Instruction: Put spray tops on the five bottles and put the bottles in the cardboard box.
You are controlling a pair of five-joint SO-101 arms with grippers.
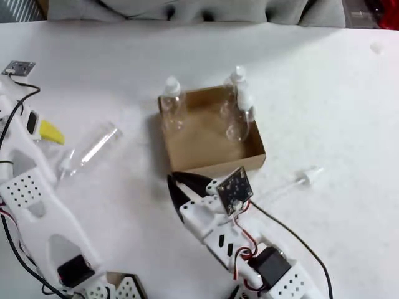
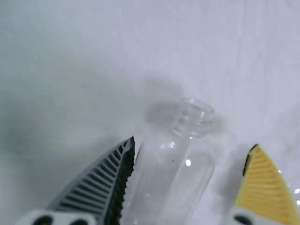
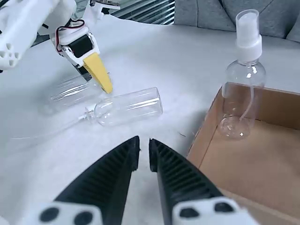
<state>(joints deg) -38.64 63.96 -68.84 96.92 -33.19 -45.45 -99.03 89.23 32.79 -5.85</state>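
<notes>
- The left pincer, with one grey and one yellow finger, is seen wide open and nothing is clamped in it.
- A clear, topless plastic bottle is laid on its side on the white table between the two fingers. Its open neck points out past the fingertips.
- The grey finger is just beside the bottle's wall, and contact cannot be told. The yellow finger is held apart from it.
- This bottle is judged light, thin-walled and smooth, so it is apt to roll or squirt out. It is best taken across the barrel with a gentle squeeze, the neck being kept free for a top.
- In the high view, a second clear bottle is seen lying near the left pincer, at its 4 o'clock.
- Farther out, at 3 o'clock, a shallow brown cardboard box is set, with three spray-topped bottles inside.
- The black right pincer is almost closed, only a narrow slit being seen, and it is empty. It is placed at 6 o'clock of the box.
- A loose white spray top is seen at 4 o'clock of the box.
</notes>
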